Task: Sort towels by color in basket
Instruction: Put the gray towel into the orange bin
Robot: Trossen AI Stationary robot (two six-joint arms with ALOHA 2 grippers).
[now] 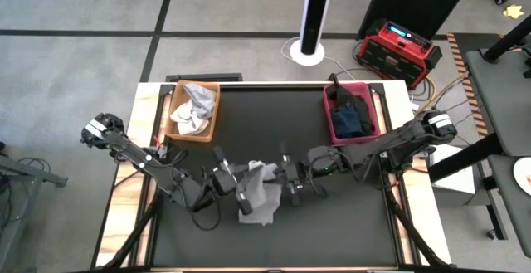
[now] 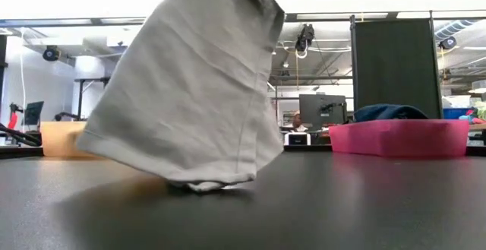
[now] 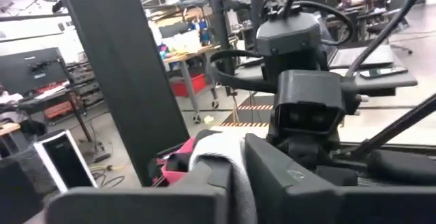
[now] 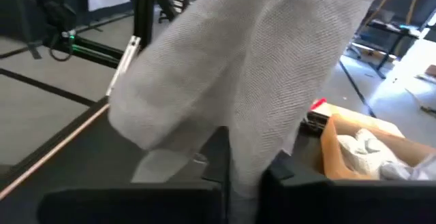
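Black matte table [image 1: 274, 240], smooth and bare at its near half, carries a light grey towel [image 1: 259, 192] at its centre — soft woven cloth, lifted and hanging in loose folds, its lowest hem bunched and touching the surface in the low view. Its weave shows a fine ribbed grain up close in the right wrist view.

At about 9 o'clock of the towel, the left gripper [image 1: 236, 192] is pressed together on a fold of the grey cloth, which bulges between its dark blocky fingers [image 3: 204, 183]. At about 3 o'clock, the right gripper [image 1: 286, 186] is likewise pinched on the towel, the fabric draping over its fingers [image 4: 218, 163].

Farther out, at 11 o'clock, a tan rectangular basket [image 1: 211, 132] holds crumpled white towels [image 1: 191, 111], lumpy and creased. At 1 o'clock, a pink plastic basket [image 1: 330, 124] with straight walls holds dark towels [image 1: 348, 111] — navy and black, heaped above the rim.

Beyond the table lies grey floor with a red box [image 1: 397, 51] and a white pole base [image 1: 307, 53].
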